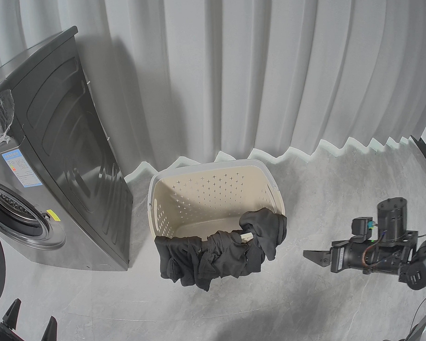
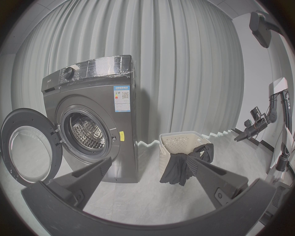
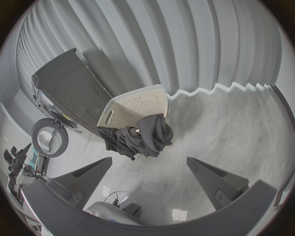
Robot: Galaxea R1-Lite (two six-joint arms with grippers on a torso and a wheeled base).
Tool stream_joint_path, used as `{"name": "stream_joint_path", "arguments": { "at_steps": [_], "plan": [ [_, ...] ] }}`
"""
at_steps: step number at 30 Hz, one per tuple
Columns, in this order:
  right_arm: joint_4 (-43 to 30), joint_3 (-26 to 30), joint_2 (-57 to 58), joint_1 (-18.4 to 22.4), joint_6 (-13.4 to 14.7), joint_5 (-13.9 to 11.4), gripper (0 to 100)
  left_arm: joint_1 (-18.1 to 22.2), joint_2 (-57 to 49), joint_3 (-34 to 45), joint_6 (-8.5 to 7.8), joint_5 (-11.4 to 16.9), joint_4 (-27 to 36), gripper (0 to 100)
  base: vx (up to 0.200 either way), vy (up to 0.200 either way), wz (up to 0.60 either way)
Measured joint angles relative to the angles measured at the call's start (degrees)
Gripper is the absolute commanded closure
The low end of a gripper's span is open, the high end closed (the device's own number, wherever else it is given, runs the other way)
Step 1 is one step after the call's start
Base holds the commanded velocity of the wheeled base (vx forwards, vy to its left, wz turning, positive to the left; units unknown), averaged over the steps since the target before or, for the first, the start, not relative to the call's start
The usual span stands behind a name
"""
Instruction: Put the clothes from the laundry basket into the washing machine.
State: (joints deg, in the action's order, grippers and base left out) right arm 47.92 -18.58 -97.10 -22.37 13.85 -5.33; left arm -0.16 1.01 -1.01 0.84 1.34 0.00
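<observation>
At the far left stands one dark grey metal washing machine (image 1: pixel 59 151), its round glass door (image 2: pixel 29 147) hanging open beyond the left gripper (image 1: pixel 33 310), whose two wedge-shaped fingers are spread and empty. Well ahead of them, one cream perforated plastic laundry basket (image 1: pixel 213 166) has crumpled black clothes (image 1: pixel 216 256) draped over its near rim, too tangled to count. On the right, the right gripper (image 3: pixel 148 159) points parted, empty fingers at the basket, well apart from it.

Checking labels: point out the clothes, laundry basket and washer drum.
clothes (image 1: pixel 216 259), head view, fabric draped over near rim
laundry basket (image 1: pixel 213 189), head view, inner back wall
washer drum (image 2: pixel 87 132), left wrist view, perforated inside
</observation>
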Motion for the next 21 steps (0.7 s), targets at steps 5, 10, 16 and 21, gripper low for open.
{"name": "stream_joint_path", "arguments": {
  "at_steps": [5, 10, 16, 21],
  "plan": [
    [5.1, -3.5, -8.9, -4.1, 2.5, 3.5, 0, 0.0, 0.0, 0.0, 0.35, 0.0, 0.0, 0, 0.0, 0.0, 0.0],
    [5.8, -7.4, -14.7, -6.0, 3.4, 4.9, 0, 0.0, 0.0, 0.0, 0.49, 0.0, 0.0, 0, 0.0, 0.0, 0.0],
    [6.2, -11.0, -19.4, -6.1, 3.5, 5.1, 0, 0.0, 0.0, 0.0, 0.52, 0.0, 0.0, 0, 0.0, 0.0, 0.0],
    [6.3, -14.7, -22.7, -6.0, 4.2, 5.2, 0, 0.0, 0.0, 0.0, 0.55, 0.0, -0.1, 0, 0.0, 0.0, 0.0]
  ]
}}
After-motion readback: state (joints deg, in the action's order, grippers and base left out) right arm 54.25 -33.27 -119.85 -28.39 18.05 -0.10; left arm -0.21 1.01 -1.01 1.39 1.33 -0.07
